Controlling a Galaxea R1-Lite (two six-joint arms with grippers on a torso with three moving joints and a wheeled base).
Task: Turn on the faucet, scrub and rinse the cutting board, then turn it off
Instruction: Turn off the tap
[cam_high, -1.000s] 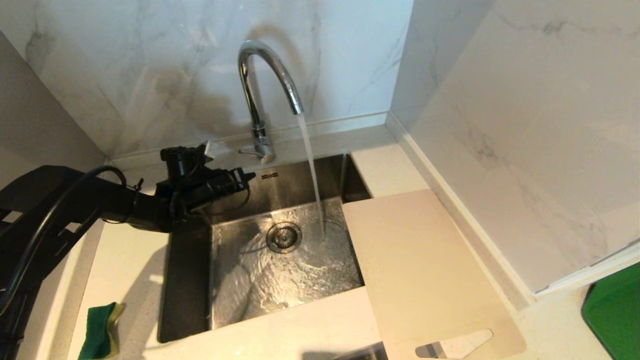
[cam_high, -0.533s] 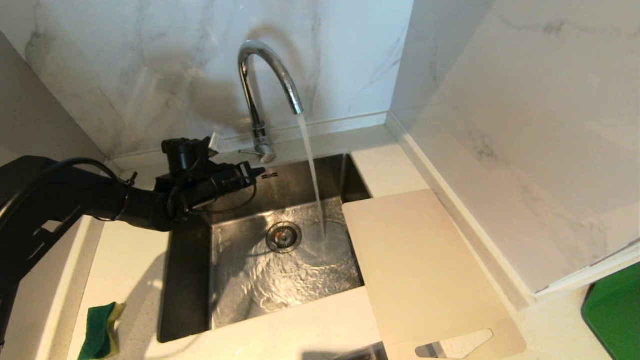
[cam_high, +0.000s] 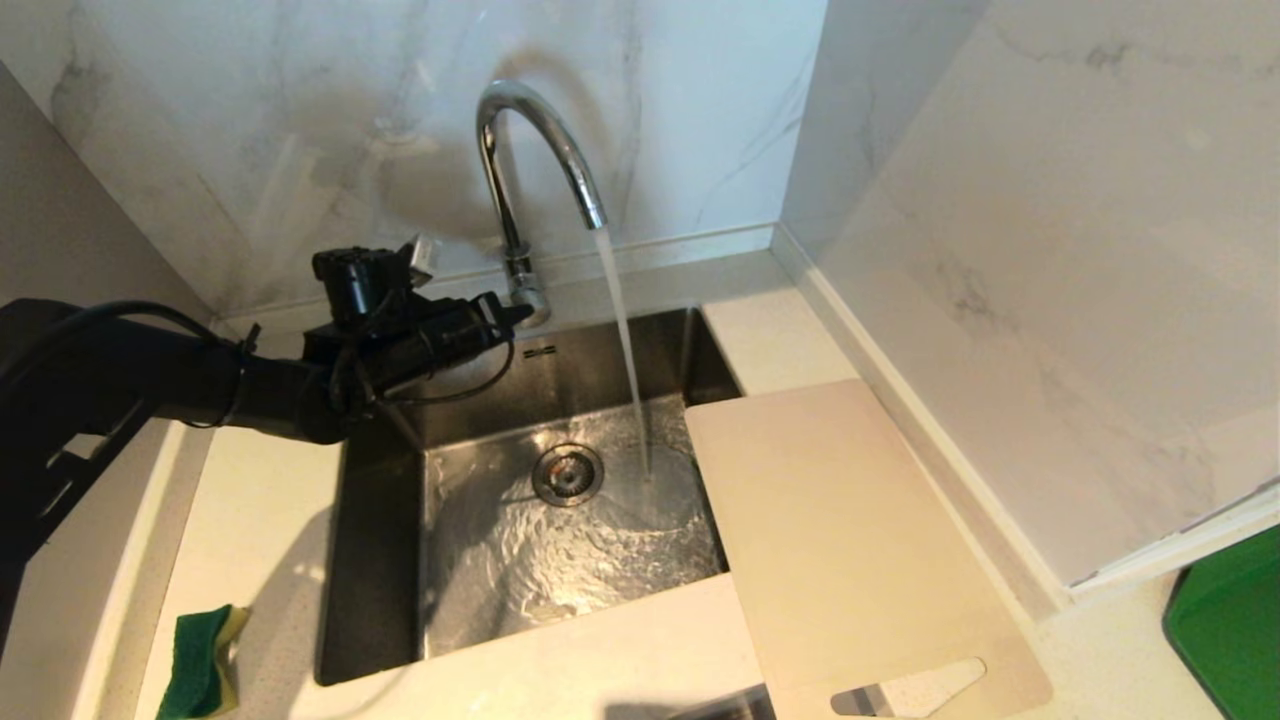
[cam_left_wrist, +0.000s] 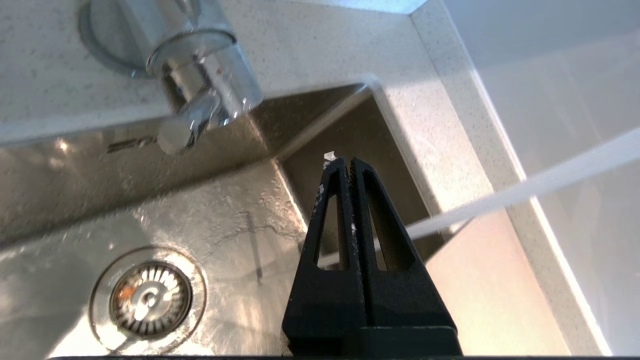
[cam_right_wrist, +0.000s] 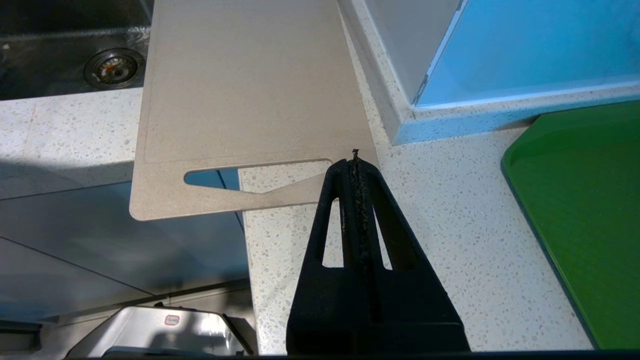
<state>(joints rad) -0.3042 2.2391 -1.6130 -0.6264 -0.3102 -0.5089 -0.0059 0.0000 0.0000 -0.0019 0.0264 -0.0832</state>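
Hovering at the base of the faucet (cam_high: 545, 130): left gripper (cam_high: 520, 312), fingers pressed together with nothing between them, tip just beside the thin side lever (cam_left_wrist: 172, 142). Cannot tell whether tip and lever touch.

Status of supply: water stream (cam_high: 625, 340) running from the spout into the sink (cam_high: 600, 355), landing near the drain (cam_high: 567, 474), just left of the board edge.

Location of work item: cutting board (cam_high: 850, 530) lying flat across the right side of the sink and the adjoining countertop (cam_right_wrist: 450, 240), handle hole toward the front, that end overhanging the counter edge. Surface not under the stream.

Right gripper (cam_right_wrist: 356, 155): outside the head view, parked above the countertop near the board's handle end, fingers pressed together, empty. Green tray (cam_right_wrist: 575, 210) off to its far side.

Scrubbing tool: green and yellow sponge (cam_high: 200, 660) on the countertop left of the sink, well apart from both grippers.

Step in hand, judged: scrubbing and rinsing done; left gripper going to the lever to turn the faucet off.

Next move, judged:
1. Push the lever to shut the water off.
2. Keep the fingers shut while working the lever.
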